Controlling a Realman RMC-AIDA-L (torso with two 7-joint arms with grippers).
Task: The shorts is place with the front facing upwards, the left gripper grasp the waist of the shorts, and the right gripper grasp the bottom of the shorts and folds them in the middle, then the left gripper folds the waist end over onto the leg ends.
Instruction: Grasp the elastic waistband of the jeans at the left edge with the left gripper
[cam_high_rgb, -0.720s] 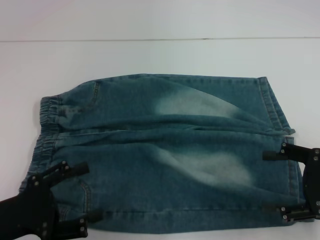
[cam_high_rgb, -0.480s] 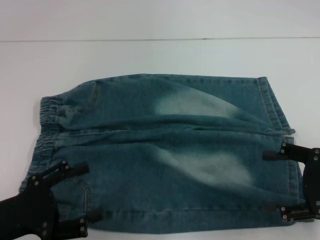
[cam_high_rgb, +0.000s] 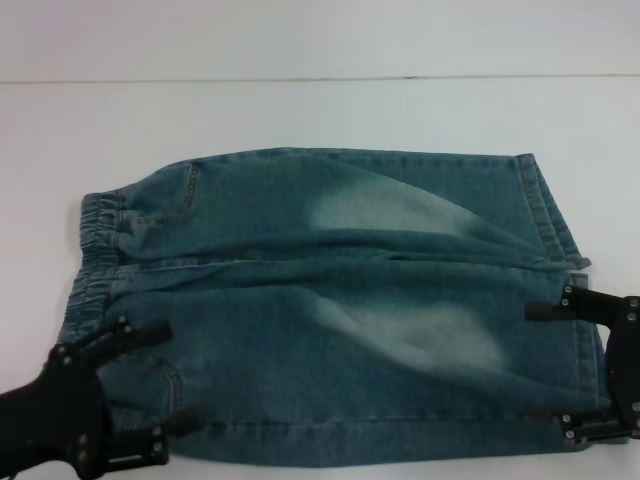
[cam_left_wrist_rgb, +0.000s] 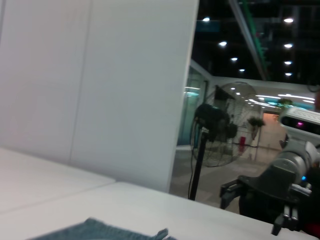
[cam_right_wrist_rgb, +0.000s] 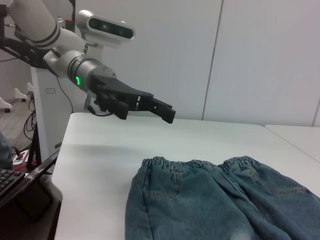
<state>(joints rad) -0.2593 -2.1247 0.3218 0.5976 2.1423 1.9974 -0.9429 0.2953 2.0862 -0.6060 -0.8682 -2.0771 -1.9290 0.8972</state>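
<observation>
The shorts (cam_high_rgb: 340, 300) lie flat on the white table (cam_high_rgb: 300, 110), faded pale patches on both legs. The gathered waist (cam_high_rgb: 95, 250) is at the left and the leg ends (cam_high_rgb: 555, 220) at the right. My left gripper (cam_high_rgb: 178, 375) stands open over the near waist corner, one finger on each side of the front pocket seam. In the right wrist view the left gripper (cam_right_wrist_rgb: 150, 107) hangs above the table, clear of the waist (cam_right_wrist_rgb: 200, 165). My right gripper (cam_high_rgb: 534, 364) is open over the near leg's hem, holding nothing. The left wrist view shows the right gripper (cam_left_wrist_rgb: 270, 192) beyond a denim edge (cam_left_wrist_rgb: 100, 231).
Bare white tabletop surrounds the shorts to the left and far side, with the table's back edge (cam_high_rgb: 320, 78) beyond. A standing fan (cam_left_wrist_rgb: 217, 135) and a white wall panel (cam_left_wrist_rgb: 100, 85) are off the table. A keyboard (cam_right_wrist_rgb: 10, 180) sits beside the table.
My left gripper has shifted slightly left and toward the far side, still open. The right gripper and the shorts have not moved.
</observation>
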